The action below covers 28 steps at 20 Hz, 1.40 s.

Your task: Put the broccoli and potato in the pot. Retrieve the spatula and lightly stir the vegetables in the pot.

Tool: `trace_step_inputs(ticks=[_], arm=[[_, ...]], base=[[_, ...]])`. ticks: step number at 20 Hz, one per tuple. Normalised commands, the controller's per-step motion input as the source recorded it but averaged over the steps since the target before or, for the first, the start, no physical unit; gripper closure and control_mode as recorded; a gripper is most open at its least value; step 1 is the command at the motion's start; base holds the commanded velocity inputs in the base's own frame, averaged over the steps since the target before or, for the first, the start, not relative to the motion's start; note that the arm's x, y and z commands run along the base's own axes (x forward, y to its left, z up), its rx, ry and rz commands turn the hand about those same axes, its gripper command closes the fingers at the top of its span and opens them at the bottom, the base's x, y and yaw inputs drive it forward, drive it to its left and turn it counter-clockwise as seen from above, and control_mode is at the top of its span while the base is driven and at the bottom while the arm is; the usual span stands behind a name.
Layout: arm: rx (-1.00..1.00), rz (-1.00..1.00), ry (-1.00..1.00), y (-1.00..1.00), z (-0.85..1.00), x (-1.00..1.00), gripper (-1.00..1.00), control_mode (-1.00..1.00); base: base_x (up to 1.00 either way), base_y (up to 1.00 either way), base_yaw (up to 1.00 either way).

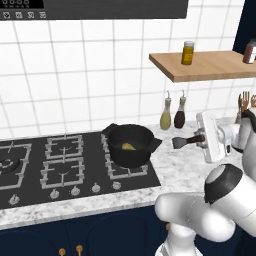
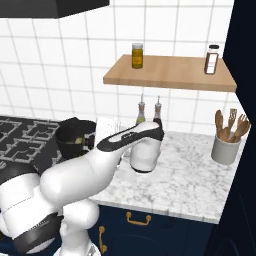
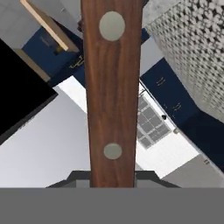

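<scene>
The black pot [image 1: 131, 145] [image 2: 74, 138] stands on the right rear burner of the stove, and a yellowish potato [image 1: 129, 146] lies in its bottom. I cannot make out the broccoli inside the pot from here. My gripper [image 1: 199, 139] hovers over the counter just right of the pot, pointing sideways at it. It is shut on the spatula [image 1: 182, 142], whose dark end reaches toward the pot's right handle and stays short of it. In the hand view the spatula's brown wooden handle [image 3: 113, 87] with two metal rivets runs up from between my fingertips [image 3: 151, 177].
The gas stove [image 1: 60, 165] fills the left of the counter. Two bottles [image 1: 172, 115] stand against the tiled wall behind the gripper. A wooden shelf [image 1: 205, 65] with jars hangs above. A grey utensil cup [image 2: 224, 149] with wooden tools stands at the far right of the marble counter [image 2: 185, 180].
</scene>
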Motion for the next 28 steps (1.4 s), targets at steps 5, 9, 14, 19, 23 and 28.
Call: trace_step_inputs(ticks=[5,9,14,19,23,28], arm=[[0.45,-0.29,0.13,0.46,0.84,0.05,1.0,-1.0],[0.28,-0.36,0.36,0.33,0.71,0.14,1.0,-1.0],[0.18,-0.2,0.63,0.45,-0.35,0.79,1.0,-1.0],[0.12,-0.04,0.18,0.57,0.18,0.51,1.0,-1.0],[0.08,-0.06,0.24,0.56,0.08,0.85,1.0,-1.0],[0.0,-0.09,0.24,0.13,-0.16,1.0,1.0,-1.0]], base=[[0.0,0.0,0.0],[0.0,0.0,0.0],[0.0,0.0,0.0],[0.0,0.0,0.0],[0.0,0.0,0.0],[0.0,0.0,0.0]])
